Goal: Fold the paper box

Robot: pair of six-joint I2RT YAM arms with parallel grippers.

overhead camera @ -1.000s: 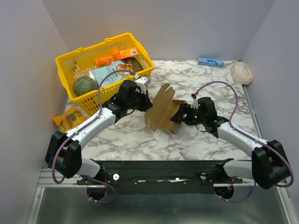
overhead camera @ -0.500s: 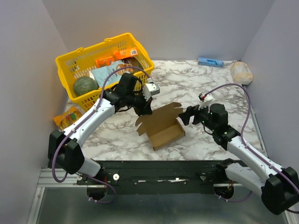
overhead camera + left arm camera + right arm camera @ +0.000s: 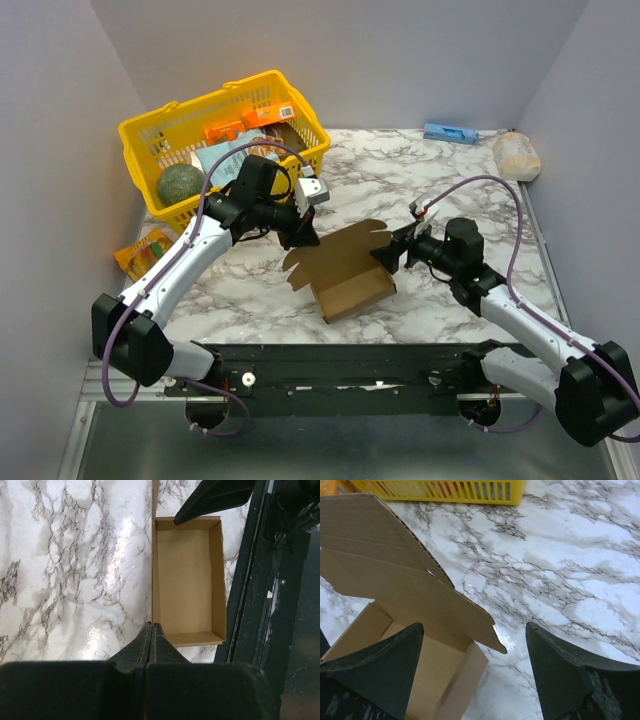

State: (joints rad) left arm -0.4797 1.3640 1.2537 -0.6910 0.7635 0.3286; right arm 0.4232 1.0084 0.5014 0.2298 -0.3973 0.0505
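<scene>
The paper box (image 3: 352, 285) is a small brown carton held above the marble table with its open side up and its lid flap (image 3: 335, 245) raised at the far side. My left gripper (image 3: 303, 238) is shut on the left end of that lid. In the left wrist view the closed left gripper (image 3: 151, 626) pinches the flap edge-on, above the empty box (image 3: 185, 580). My right gripper (image 3: 392, 256) is open at the box's right end. In the right wrist view the right gripper (image 3: 474, 626) straddles the lid's corner of the box (image 3: 395, 590) without touching it.
A yellow basket (image 3: 135, 135) with a green ball (image 3: 181, 184) and packets stands at the back left, and its wall shows as the yellow basket (image 3: 445, 490). An orange packet (image 3: 150, 252) lies beside it. A blue box (image 3: 450, 132) and a pale bag (image 3: 516, 155) sit far right. The black rail (image 3: 350, 365) runs just in front of the box's near side.
The box, held up tilted between both grippers a second ago, now hangs from the left gripper above the table open side up. The right gripper let go, drew back, then returned to the box's right end.
</scene>
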